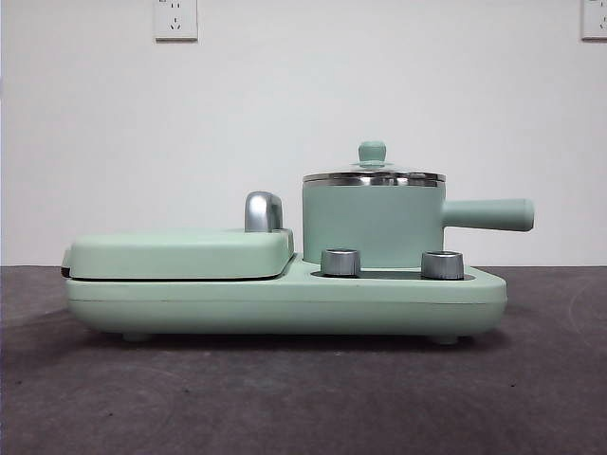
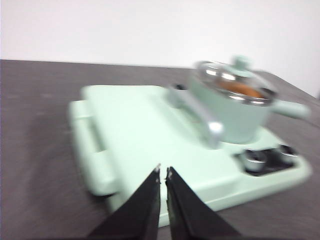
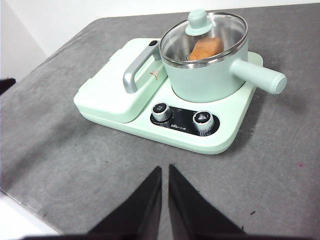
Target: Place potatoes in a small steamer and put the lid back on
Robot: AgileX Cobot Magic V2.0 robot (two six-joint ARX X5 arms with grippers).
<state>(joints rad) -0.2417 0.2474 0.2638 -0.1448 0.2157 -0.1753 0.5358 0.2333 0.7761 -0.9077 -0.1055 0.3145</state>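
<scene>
Black and nearly touching, the fingers of my left gripper [image 2: 163,171] are hanging together with nothing between them, above the near edge of the flat grill cover [image 2: 135,125]; that view is blurred. My right gripper [image 3: 165,169] is doing likewise, its fingers together and holding nothing, hovering over the bare grey surface [image 3: 60,150] well apart from the mint-green cooker base [image 3: 210,140]. Two steel knobs [image 3: 206,122] are sitting on that base's black panel. Behind them the small steamer [image 1: 373,227] is standing upright on the base, its straight handle [image 1: 488,214] pointing away from the grill cover. The lid [image 3: 205,37] is resting on its steel rim, and through the glass the potatoes [image 3: 206,49] are showing as one orange-brown lump lying inside.
</scene>
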